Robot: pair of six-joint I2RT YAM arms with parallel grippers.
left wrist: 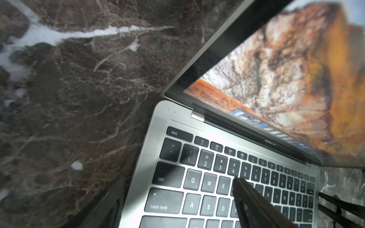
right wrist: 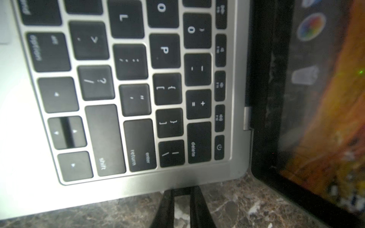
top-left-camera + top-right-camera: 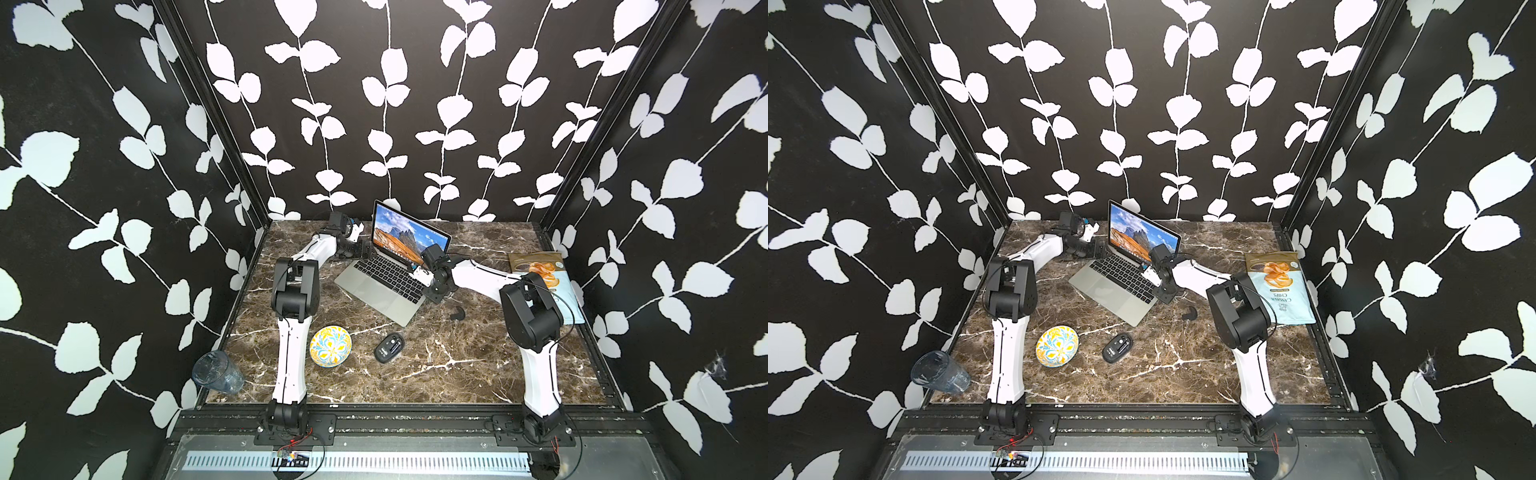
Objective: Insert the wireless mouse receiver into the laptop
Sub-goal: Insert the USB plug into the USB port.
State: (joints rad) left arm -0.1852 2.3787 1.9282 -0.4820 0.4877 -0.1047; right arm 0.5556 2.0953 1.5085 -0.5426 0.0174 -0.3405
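The laptop (image 3: 376, 291) (image 3: 1108, 289) stands open at the back middle of the marble table, its screen showing an orange mountain. My right gripper (image 3: 428, 297) (image 2: 182, 194) is at the laptop's right edge (image 2: 138, 187), beside the delete and backslash keys. It is shut on a small black piece, the wireless mouse receiver (image 2: 182, 190), which is pressed against that edge. My left gripper (image 3: 368, 249) (image 1: 177, 189) is open at the laptop's left rear corner. One of its fingers (image 1: 246, 195) hovers over the keyboard (image 1: 207, 183), and the other is off the left edge.
A black mouse (image 3: 388, 348) lies in front of the laptop, with a small black part (image 3: 457, 312) to its right. A yellow and blue bowl (image 3: 330, 346) sits beside the left arm. A glass tumbler (image 3: 217, 372) stands at the front left corner, and a chips bag (image 3: 1277, 286) lies at the right.
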